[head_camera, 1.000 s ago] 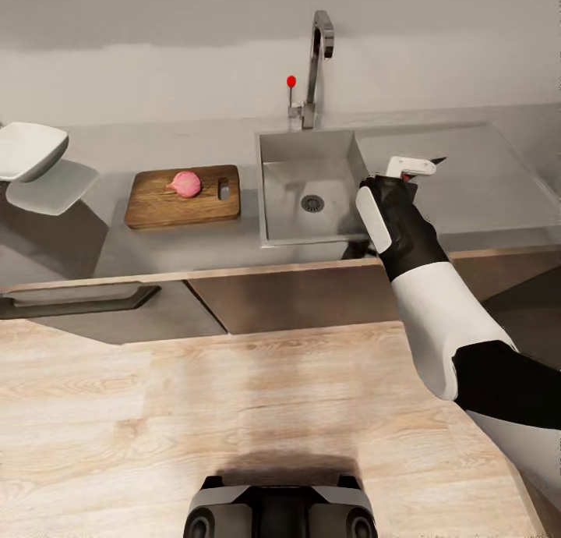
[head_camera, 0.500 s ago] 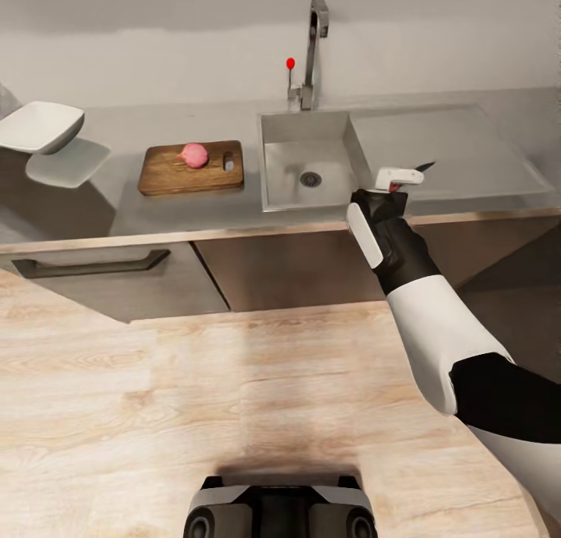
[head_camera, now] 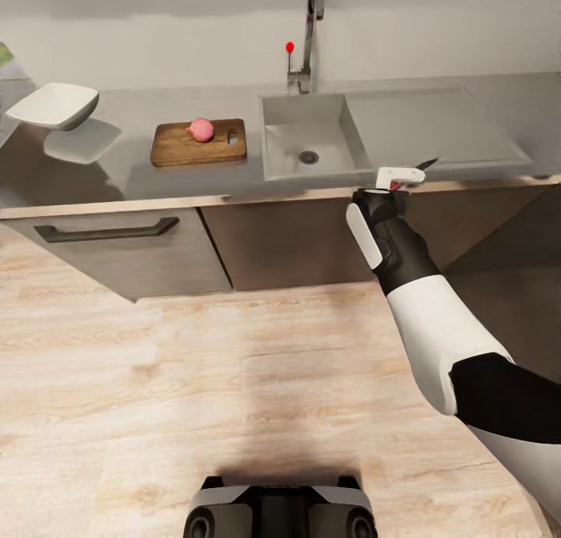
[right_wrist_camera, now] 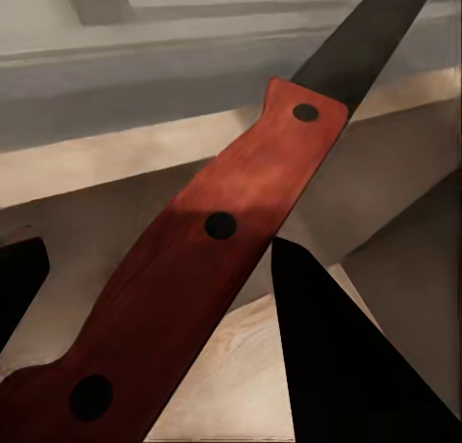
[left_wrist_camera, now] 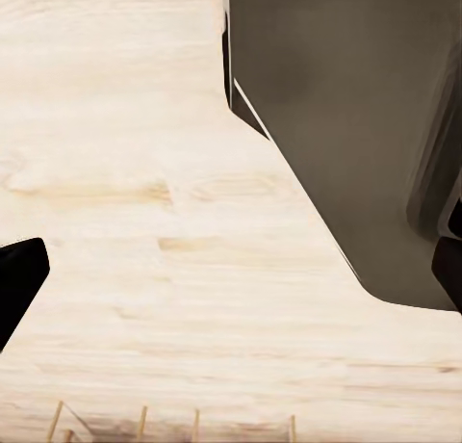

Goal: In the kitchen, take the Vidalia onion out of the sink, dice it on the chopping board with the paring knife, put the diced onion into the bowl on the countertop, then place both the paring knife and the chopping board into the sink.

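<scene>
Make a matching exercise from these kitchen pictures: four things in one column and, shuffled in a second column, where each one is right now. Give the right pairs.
Things:
1. Vidalia onion
2. paring knife
3. bowl
4. faucet

Places:
A. held in the right gripper
B. far left of the countertop
C. behind the sink
D. on the chopping board

Pairs: 1-D, 2-A, 3-B, 4-C

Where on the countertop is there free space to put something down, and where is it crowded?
Bare patches: the flat drainboard right of the sink basin, and the countertop strip between the bowl and the chopping board. Crowded: the board, where the Vidalia onion sits, and the faucet behind the basin.
</scene>
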Controlling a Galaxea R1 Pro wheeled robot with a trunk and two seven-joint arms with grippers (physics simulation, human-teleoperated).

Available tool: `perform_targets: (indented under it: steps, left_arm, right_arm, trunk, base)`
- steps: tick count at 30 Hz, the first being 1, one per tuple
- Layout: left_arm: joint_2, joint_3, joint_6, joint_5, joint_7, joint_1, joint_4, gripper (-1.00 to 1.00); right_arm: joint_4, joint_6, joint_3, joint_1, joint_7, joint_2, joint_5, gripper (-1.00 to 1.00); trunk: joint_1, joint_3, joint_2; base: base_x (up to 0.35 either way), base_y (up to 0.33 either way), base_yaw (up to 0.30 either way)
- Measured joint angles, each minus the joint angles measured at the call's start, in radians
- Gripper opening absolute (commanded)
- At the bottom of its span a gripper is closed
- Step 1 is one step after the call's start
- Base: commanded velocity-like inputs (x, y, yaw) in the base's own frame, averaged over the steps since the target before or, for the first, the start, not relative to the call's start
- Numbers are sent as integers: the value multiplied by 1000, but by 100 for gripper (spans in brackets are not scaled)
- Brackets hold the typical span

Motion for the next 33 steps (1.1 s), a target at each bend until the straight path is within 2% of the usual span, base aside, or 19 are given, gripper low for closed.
perform_targets:
  steps: [14, 19, 22, 23, 28, 30, 32, 33]
  left_arm:
    - [0, 0, 0, 0, 0, 0, 0, 100]
    - [1, 0, 0, 0, 0, 0, 0, 100]
    - [1, 0, 0, 0, 0, 0, 0, 100]
    - [1, 1, 0, 0, 0, 0, 0, 100]
    - [3, 1, -1, 0, 0, 0, -1, 100]
    - [3, 1, 0, 0, 1, 0, -1, 100]
    - [3, 2, -1, 0, 1, 0, -1, 100]
    - [3, 3, -1, 0, 2, 0, -1, 100]
  right_arm:
    - [3, -3, 3, 0, 1, -4, 1, -100]
    - [36, -37, 3, 0, 3, -22, 0, -100]
    - [138, -126, 1, 1, 18, -44, -4, -100]
    - [260, -225, -1, 1, 71, -61, -4, -100]
    - [559, -428, -6, 2, 207, -105, -7, -100]
    - [681, -517, -6, 7, 257, -113, -7, -100]
    - [799, -632, -9, 37, 328, -118, -3, -100]
    - [827, -685, -8, 76, 364, -119, -1, -100]
  trunk:
    - [0, 0, 0]
    - [0, 0, 0]
    - [0, 0, 0]
    - [0, 0, 0]
    - [0, 0, 0]
    - [0, 0, 0]
    - [-1, 0, 0]
    - [-1, 0, 0]
  base:
    - [-339, 0, 0]
    - [-339, 0, 0]
    - [-337, 0, 0]
    - [-288, 0, 0]
    - [-126, 0, 0]
    - [-28, 0, 0]
    - [-12, 0, 0]
    - [-6, 0, 0]
